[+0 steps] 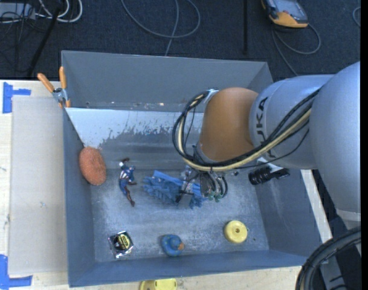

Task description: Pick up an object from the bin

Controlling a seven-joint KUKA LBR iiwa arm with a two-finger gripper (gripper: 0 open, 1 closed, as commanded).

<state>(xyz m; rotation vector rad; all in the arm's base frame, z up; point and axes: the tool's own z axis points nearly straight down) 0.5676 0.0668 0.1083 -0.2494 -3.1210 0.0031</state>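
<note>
Well to the left of the claw (203, 189), an orange oval lump (93, 165); nearer, a small toy figure (127, 182); hard against the claw, a blue toothed plastic piece (162, 187) (probably light, stiff, snag-prone; best pinched across its narrow middle). Claw open or closed: cannot tell.

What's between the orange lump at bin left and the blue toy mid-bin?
Camera view: a small blue-and-red figurine lies on the bin floor between orange lump and blue toy, touching neither.
</note>
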